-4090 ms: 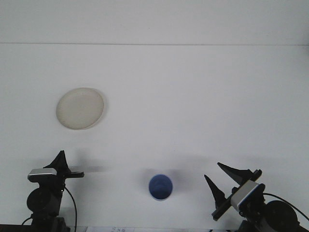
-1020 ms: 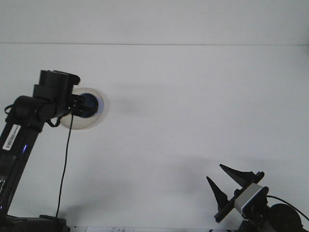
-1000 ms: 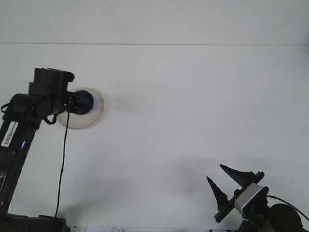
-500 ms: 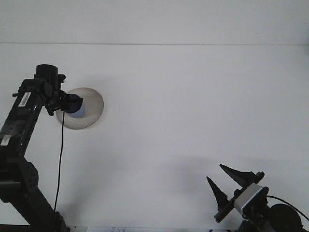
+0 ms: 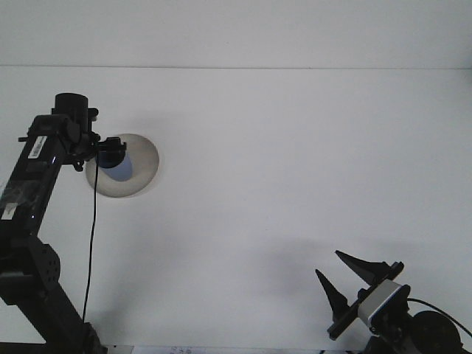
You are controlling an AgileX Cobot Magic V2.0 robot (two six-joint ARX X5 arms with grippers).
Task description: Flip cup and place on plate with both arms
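Front view | left tool (image 5: 112,153) pinching cup (image 5: 119,167) over plate (image 5: 144,164), barely shifted | right tool (image 5: 345,281) spread, unmoved

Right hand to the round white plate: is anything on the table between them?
Nothing. In the front view, the stretch of white table from the right hand to the round white plate is bare.

My table (image 5: 295,162) looks like plain matt white, smooth all over. The plate (image 5: 140,173) is a dull off-white, no shine. Cup (image 5: 118,164) reads as smooth blue plastic. Both my arms are matt black, right gripper (image 5: 341,276) included.
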